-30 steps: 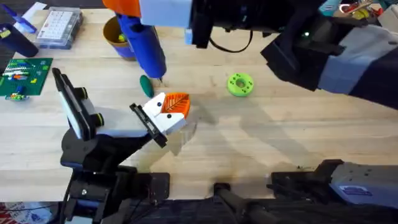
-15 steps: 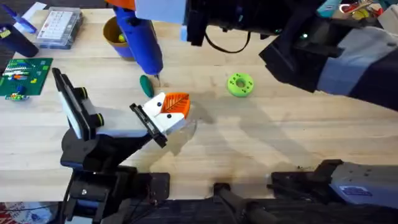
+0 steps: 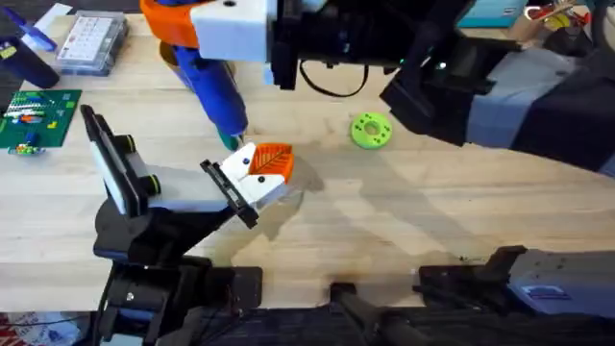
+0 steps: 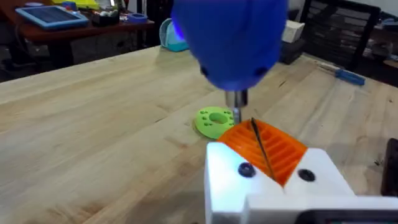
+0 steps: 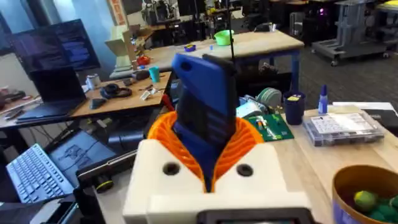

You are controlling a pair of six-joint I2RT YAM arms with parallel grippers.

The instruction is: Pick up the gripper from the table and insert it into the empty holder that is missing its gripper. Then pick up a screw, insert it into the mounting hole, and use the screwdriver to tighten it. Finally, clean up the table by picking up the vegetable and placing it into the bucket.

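Right gripper (image 3: pixel 231 29): white fingers with orange ribbed pads clamped on the screwdriver (image 3: pixel 213 82), blue body angled down, metal tip at the top edge of the gripper (image 3: pixel 264 171). That white-and-orange piece is the left gripper, on the black left arm. Risks: tip skating off the orange ribs instead of finding a screw; side push unseating the piece. Left gripper: closed.
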